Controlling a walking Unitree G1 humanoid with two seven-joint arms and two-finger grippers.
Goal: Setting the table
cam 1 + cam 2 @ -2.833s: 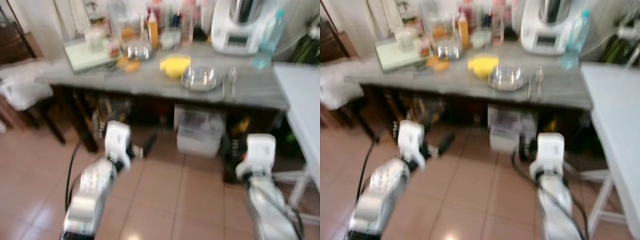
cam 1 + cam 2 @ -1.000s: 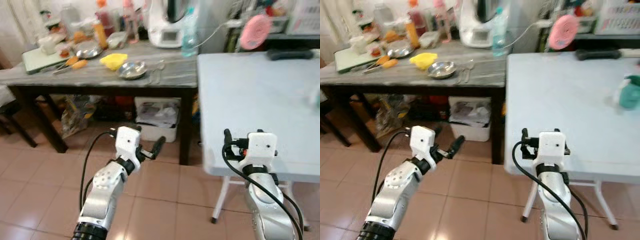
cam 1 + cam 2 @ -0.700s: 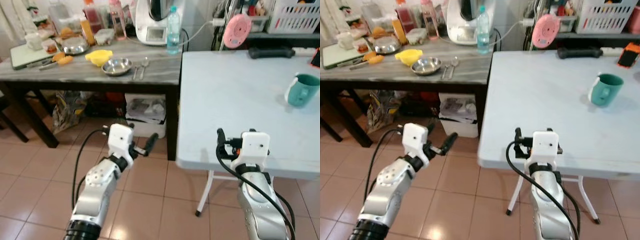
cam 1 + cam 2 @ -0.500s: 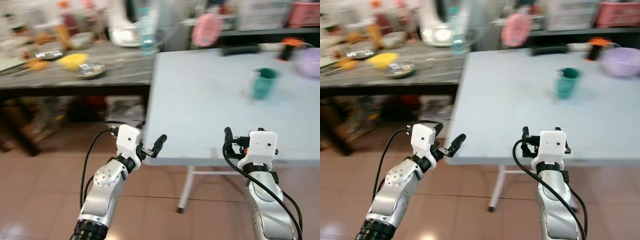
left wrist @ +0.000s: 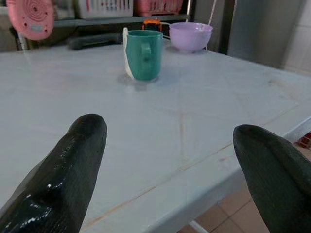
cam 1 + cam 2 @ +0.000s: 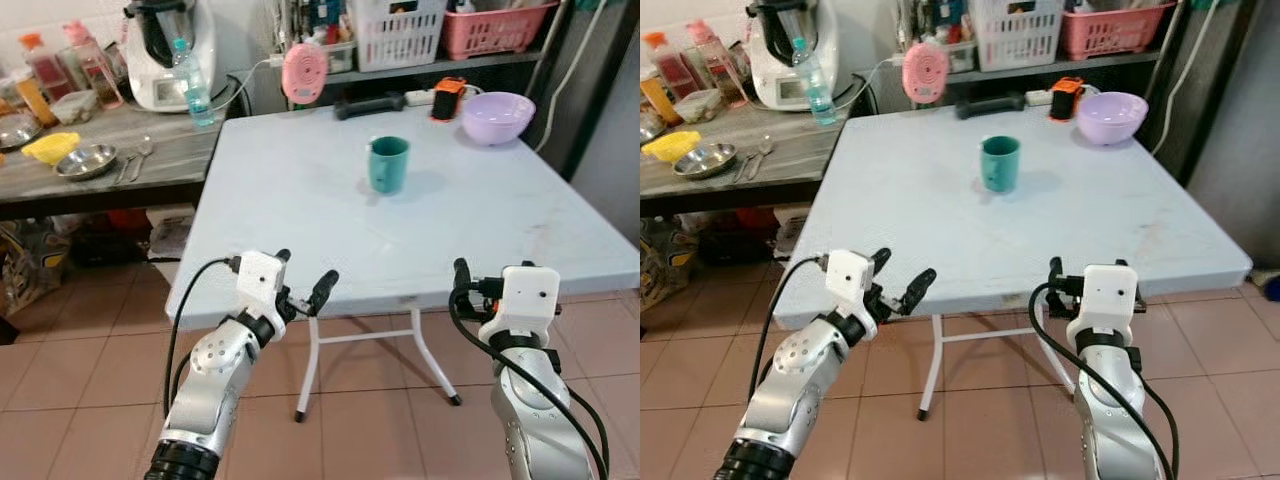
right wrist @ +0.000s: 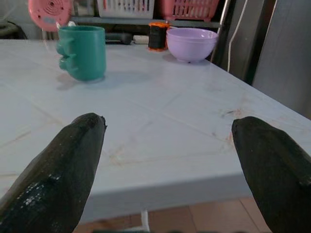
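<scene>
A green mug [image 6: 387, 164] stands upright near the middle of the pale blue tabletop [image 6: 300, 215]. Its handle shows in the wrist views. A purple bowl [image 6: 497, 116] sits at the far right corner of the tabletop, well apart from the mug. Beside the bowl stands a small orange and black thing [image 6: 446, 98]; what it is cannot be told. A long black thing [image 6: 372, 105] lies along the far edge, and a round pink thing [image 6: 304, 72] stands at the far left corner.

Both silver arms are bent and held up in front of the near edge of the tabletop. The left gripper [image 5: 167, 160] points at the mug, with its jaws wide open and nothing between them. The right gripper [image 7: 170, 160] is held at the near edge too, and its jaws are also wide open and hold nothing. Both grippers are well apart from the mug.

To the left is a grey counter [image 6: 110, 165]. On it are a metal dish [image 6: 84, 161], a yellow thing [image 6: 50, 148], a water bottle [image 6: 191, 83] and a white kitchen machine [image 6: 160, 55]. Behind the tabletop, a shelf holds a white basket [image 6: 399, 18] and a pink basket [image 6: 495, 24], both cut off at the top.
</scene>
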